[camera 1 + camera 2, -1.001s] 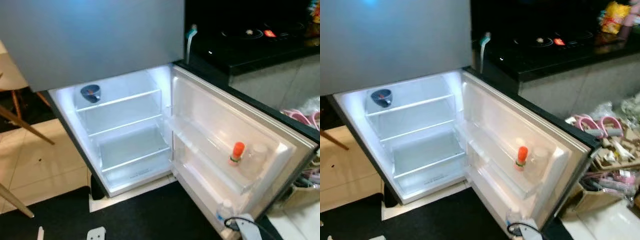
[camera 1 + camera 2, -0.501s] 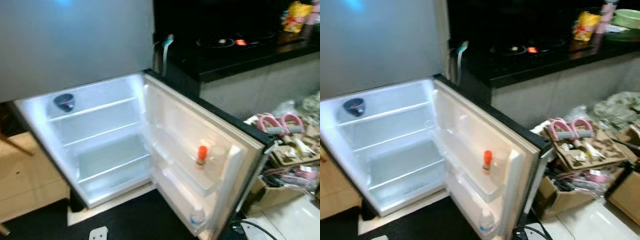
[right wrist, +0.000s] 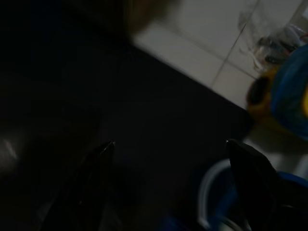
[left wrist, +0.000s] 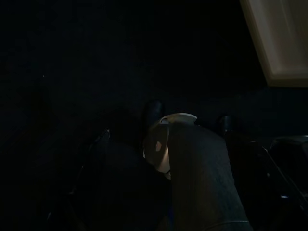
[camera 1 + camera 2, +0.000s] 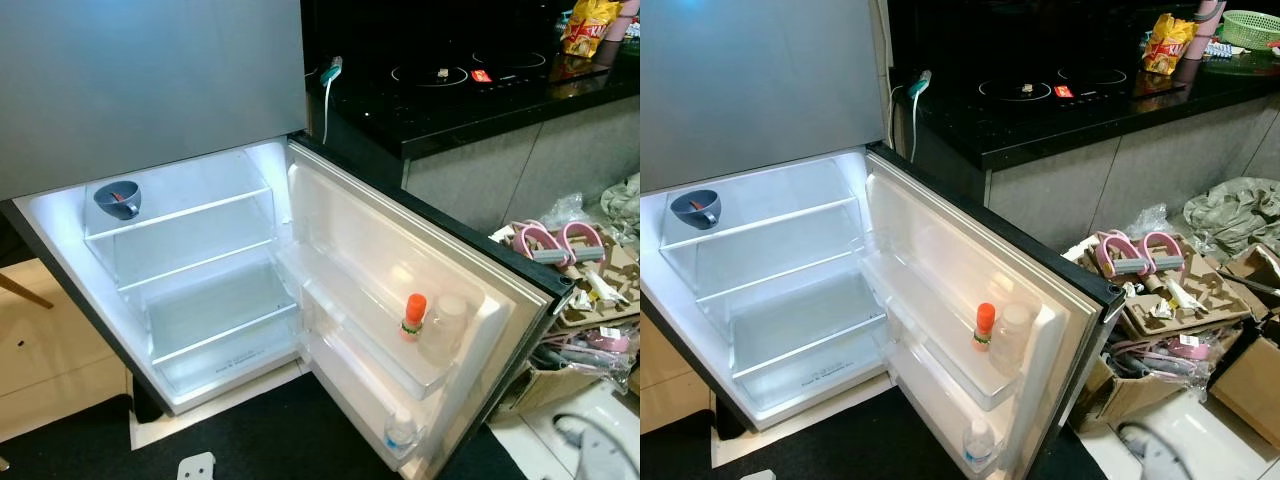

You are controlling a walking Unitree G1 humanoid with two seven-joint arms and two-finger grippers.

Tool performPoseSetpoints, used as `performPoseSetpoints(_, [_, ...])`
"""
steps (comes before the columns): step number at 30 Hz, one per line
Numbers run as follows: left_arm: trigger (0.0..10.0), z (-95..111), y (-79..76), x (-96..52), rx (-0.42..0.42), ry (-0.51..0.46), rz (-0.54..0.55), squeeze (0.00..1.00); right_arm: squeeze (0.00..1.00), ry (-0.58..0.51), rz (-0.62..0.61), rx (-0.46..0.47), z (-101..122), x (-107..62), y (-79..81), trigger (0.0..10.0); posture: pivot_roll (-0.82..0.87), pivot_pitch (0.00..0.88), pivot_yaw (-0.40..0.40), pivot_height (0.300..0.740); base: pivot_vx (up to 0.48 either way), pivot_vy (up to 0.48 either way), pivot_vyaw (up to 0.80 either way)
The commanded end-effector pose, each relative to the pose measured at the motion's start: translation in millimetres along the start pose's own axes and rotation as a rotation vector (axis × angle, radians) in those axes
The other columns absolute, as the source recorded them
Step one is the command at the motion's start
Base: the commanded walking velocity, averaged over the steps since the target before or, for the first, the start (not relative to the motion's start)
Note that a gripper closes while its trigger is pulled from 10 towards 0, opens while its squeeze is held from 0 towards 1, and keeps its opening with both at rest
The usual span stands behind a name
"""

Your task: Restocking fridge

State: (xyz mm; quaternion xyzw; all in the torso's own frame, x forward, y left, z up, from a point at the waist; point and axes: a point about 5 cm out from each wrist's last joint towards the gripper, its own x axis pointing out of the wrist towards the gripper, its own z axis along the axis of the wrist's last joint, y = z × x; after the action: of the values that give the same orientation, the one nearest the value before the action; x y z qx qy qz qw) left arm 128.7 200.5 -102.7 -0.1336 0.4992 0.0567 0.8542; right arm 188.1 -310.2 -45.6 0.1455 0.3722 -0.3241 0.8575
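- Looking through the left eye view, you see the fridge (image 5: 200, 270) with its lower door (image 5: 420, 290) swung wide; a grey bowl (image 5: 116, 198) sits on the top shelf, an orange-capped bottle (image 5: 413, 316) stands beside a clear jar (image 5: 446, 325) in the door rack.
- Right eye view: you get a cardboard box of clutter (image 5: 1160, 300) on the floor beside the door, and a black cooktop (image 5: 1050, 95) beyond.
- Left wrist view: very dark; you cannot tell the left gripper's state.
- Right wrist view: the right gripper (image 3: 168, 159) hangs over dark floor, fingers (image 3: 248, 163) spread apart, holding nothing.
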Motion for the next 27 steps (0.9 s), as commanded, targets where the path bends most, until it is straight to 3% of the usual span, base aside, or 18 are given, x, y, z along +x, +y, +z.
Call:
performPoseSetpoints(1, [10.0,-1,2.5,-0.7,0.001,0.009,0.006,0.00,0.00,-0.095,0.056,0.176,27,1.7,6.2,10.0,-0.01,0.000,0.012,0.740,0.000,0.000,0.00])
performPoseSetpoints(2, [10.0,-1,2.5,-0.7,0.001,0.009,0.006,0.00,0.00,-0.095,0.056,0.176,27,1.7,6.2,10.0,-0.01,0.000,0.012,0.740,0.000,0.000,0.00])
performPoseSetpoints(5, [10.0,-2,2.3,-0.8,0.001,0.009,0.003,0.00,0.00,-0.205,0.192,0.317,63,0.7,23.6,10.0,-0.01,0.000,0.012,0.740,0.000,0.000,0.00])
performPoseSetpoints(6, [10.0,-2,2.3,-0.8,0.001,0.009,0.003,0.00,0.00,-0.205,0.192,0.317,63,0.7,23.6,10.0,-0.01,0.000,0.012,0.740,0.000,0.000,0.00])
performPoseSetpoints(8, [10.0,-2,1.9,-0.7,0.003,0.011,0.001,0.00,0.00,-0.223,0.346,0.345,75,-2.2,45.5,10.0,-0.01,0.000,0.006,0.740,0.000,0.000,0.00])
performPoseSetpoints(11, [10.0,-2,1.7,-0.7,0.004,0.012,0.000,0.00,0.00,-0.223,0.412,0.340,77,-3.8,55.3,10.0,-0.01,0.000,0.006,0.740,0.000,0.000,0.00])
performPoseSetpoints(12, [10.0,-3,1.5,-0.7,0.004,0.012,-0.001,0.00,0.00,-0.219,0.489,0.332,78,-6.0,66.0,10.0,-0.01,0.000,0.005,0.740,0.000,0.000,0.00])
performPoseSetpoints(15, [10.0,-3,1.3,-0.7,0.005,0.012,-0.002,0.00,0.00,-0.210,0.552,0.324,77,-7.9,74.7,10.0,-0.01,0.000,0.002,0.740,0.000,0.000,0.00])
performPoseSetpoints(16, [10.0,-2,0.5,-0.5,0.008,0.011,-0.006,0.00,0.00,-0.172,0.692,0.296,70,-12.6,91.3,10.0,0.00,0.000,0.001,0.740,0.000,0.000,0.00])
performPoseSetpoints(17, [10.0,-2,0.5,-0.5,0.008,0.011,-0.006,0.00,0.00,-0.172,0.692,0.296,70,-12.6,91.3,10.0,0.00,0.000,0.001,0.740,0.000,0.000,0.00])
performPoseSetpoints(18, [10.0,-2,0.2,-0.4,0.009,0.010,-0.008,0.00,0.00,-0.145,0.774,0.271,64,-15.7,99.7,10.0,0.00,0.000,0.001,0.740,0.000,0.000,0.00])
performPoseSetpoints(22, [10.0,-2,0.1,-0.3,0.010,0.010,-0.008,0.00,0.00,-0.116,0.848,0.243,58,-18.8,106.8,10.0,0.00,0.000,0.002,0.740,0.000,0.000,0.00])
performPoseSetpoints(24, [10.0,-2,0.2,-0.3,0.014,0.011,-0.010,0.00,0.00,-0.019,1.079,0.155,40,-30.6,126.9,10.0,0.00,0.000,0.002,0.740,0.000,0.000,0.00])
performPoseSetpoints(27, [10.0,-2,0.5,-0.4,0.017,0.012,-0.010,0.00,0.00,0.052,1.258,0.108,28,-41.4,139.8,10.0,0.00,0.000,0.005,0.740,0.000,0.000,0.00])
